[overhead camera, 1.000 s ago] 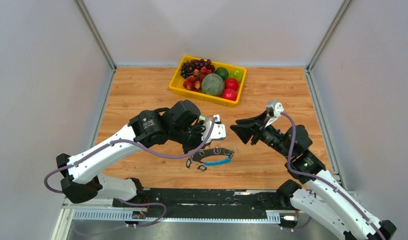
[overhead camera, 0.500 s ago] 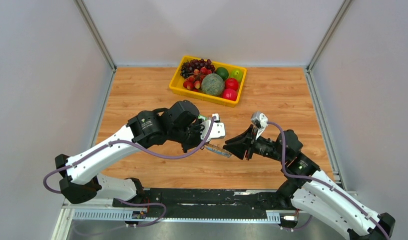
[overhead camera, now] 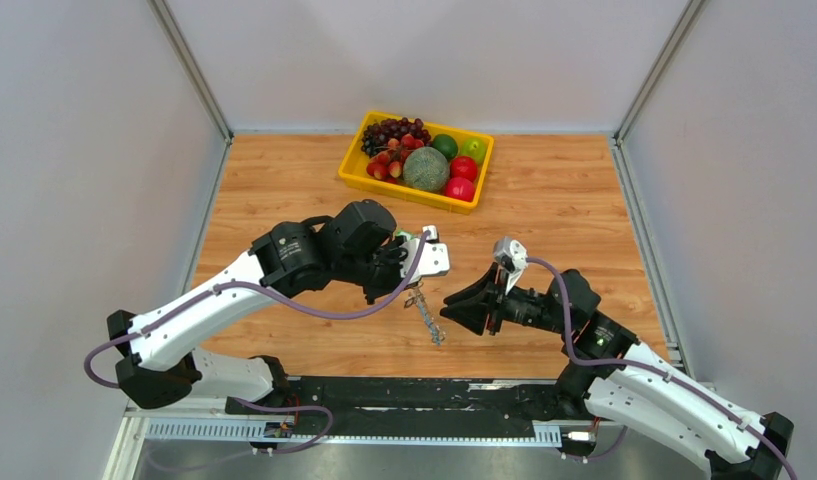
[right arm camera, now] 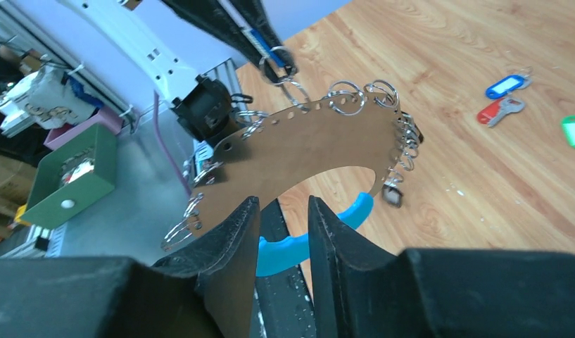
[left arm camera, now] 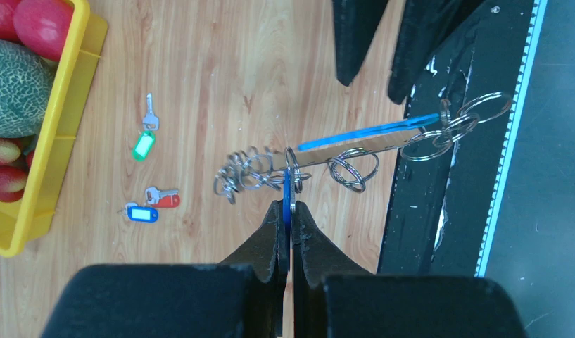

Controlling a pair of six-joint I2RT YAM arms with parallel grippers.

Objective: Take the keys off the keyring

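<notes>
My left gripper is shut on a blue key that hangs on the keyring. The keyring dangles from it above the table, edge-on in the left wrist view. In the right wrist view the keyring looks like a brown arc edged with metal rings, with a blue section and a black key. My right gripper is open, and the blue section shows in its gap. Three loose keys lie on the wood: green, red and blue.
A yellow fruit tray stands at the back of the table; its wall also shows in the left wrist view. The black base rail runs along the table's near edge under the hanging keyring.
The left gripper has lifted the keyring off the table, so it now hangs down. The right gripper has swung toward the table's near edge and down, close to the keyring.
</notes>
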